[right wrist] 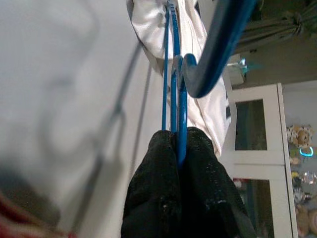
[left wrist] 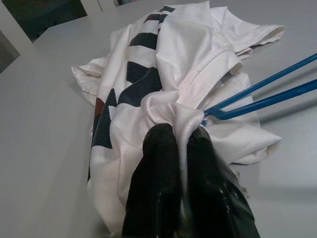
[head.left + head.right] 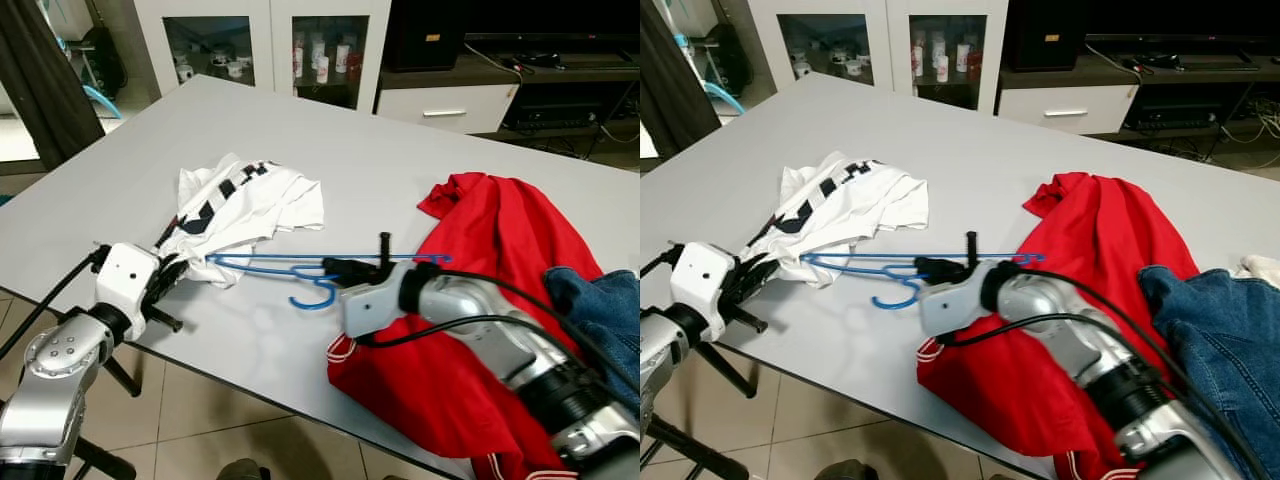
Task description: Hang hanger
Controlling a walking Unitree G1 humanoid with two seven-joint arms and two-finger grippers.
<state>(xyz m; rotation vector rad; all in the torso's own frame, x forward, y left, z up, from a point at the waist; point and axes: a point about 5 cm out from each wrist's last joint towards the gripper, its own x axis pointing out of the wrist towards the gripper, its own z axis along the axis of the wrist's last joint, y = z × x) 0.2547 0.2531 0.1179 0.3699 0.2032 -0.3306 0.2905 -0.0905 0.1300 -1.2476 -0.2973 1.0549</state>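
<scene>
Between our two grippers the blue hanger (image 3: 300,270) hovers just above the worktop (image 3: 380,150): right gripper (image 1: 174,144) clamped tight at its neck, left gripper (image 2: 181,139) pinching the white shirt (image 3: 240,205) at its collar. One end's at the shirt's opening; shirt isn't fully on yet, we judge.

A home living room: glass-fronted display cabinet (image 3: 265,45), TV stand (image 3: 540,85), clothes-strewn table (image 3: 330,140).

Surface (image 3: 330,140) beyond white shirt (image 3: 250,200) lay open; red garment (image 3: 500,240) and jeans (image 3: 605,300) crowded right side.
</scene>
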